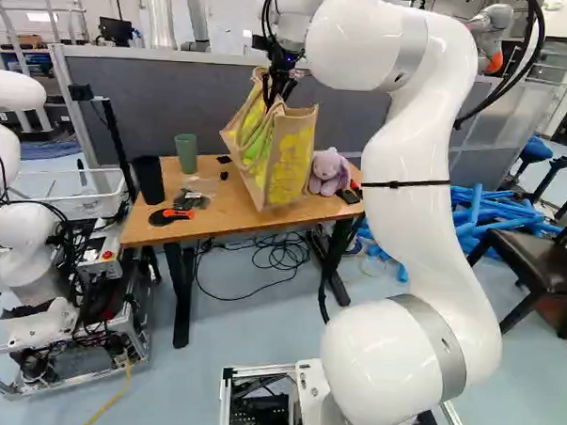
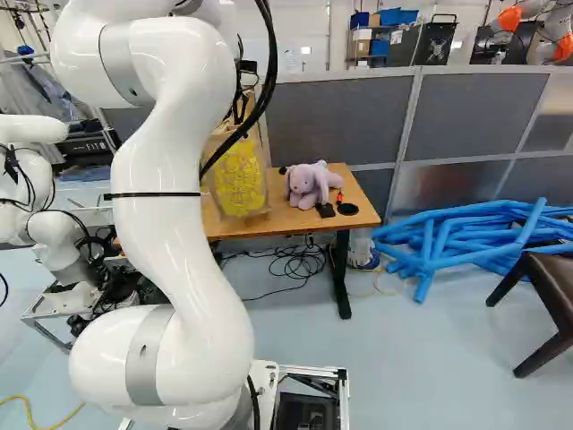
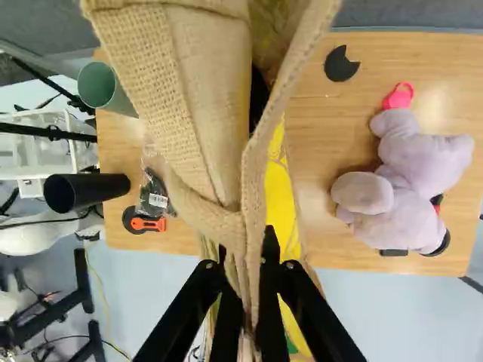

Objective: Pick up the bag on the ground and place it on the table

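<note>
At the top of the left base view my gripper [image 1: 281, 79] is shut on the top edge of a tan burlap bag [image 1: 292, 161] with yellow print. The bag hangs upright over the wooden table [image 1: 161, 221]; whether its bottom touches the tabletop I cannot tell. In the right base view the arm partly covers the bag [image 2: 240, 179]. Bunched tan cloth of the bag [image 3: 204, 98] runs between both fingers of the gripper [image 3: 246, 264] in the wrist view, pinched from two sides.
A purple plush toy [image 2: 309, 184] sits beside the bag. Green cup [image 1: 186, 152], black cup [image 1: 148, 178] and orange-black cutter [image 1: 170, 215] lie or stand on the table's other side. Grey partition [image 2: 358, 116] behind; another robot [image 1: 24, 220]; blue tubes [image 2: 466, 235]; dark chair [image 2: 546, 287].
</note>
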Motion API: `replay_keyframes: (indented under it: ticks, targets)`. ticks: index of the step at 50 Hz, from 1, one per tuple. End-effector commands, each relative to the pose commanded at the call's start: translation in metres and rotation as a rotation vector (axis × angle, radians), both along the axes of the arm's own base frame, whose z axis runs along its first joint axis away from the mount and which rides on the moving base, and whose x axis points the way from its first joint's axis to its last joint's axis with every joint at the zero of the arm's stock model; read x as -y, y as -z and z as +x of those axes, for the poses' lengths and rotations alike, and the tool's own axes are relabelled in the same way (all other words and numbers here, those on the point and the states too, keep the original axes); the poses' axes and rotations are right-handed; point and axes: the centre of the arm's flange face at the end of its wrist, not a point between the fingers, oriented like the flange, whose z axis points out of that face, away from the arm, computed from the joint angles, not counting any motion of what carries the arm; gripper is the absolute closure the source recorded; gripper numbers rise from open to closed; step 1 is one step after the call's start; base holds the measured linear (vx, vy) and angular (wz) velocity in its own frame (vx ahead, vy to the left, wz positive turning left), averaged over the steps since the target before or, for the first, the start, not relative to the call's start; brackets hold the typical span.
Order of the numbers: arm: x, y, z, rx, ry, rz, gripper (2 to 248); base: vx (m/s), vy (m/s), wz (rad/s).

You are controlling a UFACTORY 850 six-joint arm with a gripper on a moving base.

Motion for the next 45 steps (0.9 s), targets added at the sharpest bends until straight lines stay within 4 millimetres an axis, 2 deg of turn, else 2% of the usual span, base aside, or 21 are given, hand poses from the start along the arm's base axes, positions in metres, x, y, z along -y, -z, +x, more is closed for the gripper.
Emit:
replay_keyframes:
  ticks: [11, 25, 36, 45]
  targets:
    - [0.0, 0.0, 0.003, -0.011, 0.089, 0.02, 228, 0.0, 0.0, 0.0]
    - [-0.001, 0.002, 0.019, 0.005, 0.103, 0.027, 228, 0.0, 0.0, 0.0]
    - [-0.001, 0.016, 0.034, -0.005, 0.105, 0.025, 228, 0.0, 0.0, 0.0]
    - [-0.001, 0.029, 0.038, -0.048, 0.103, 0.017, 228, 0.0, 0.0, 0.0]
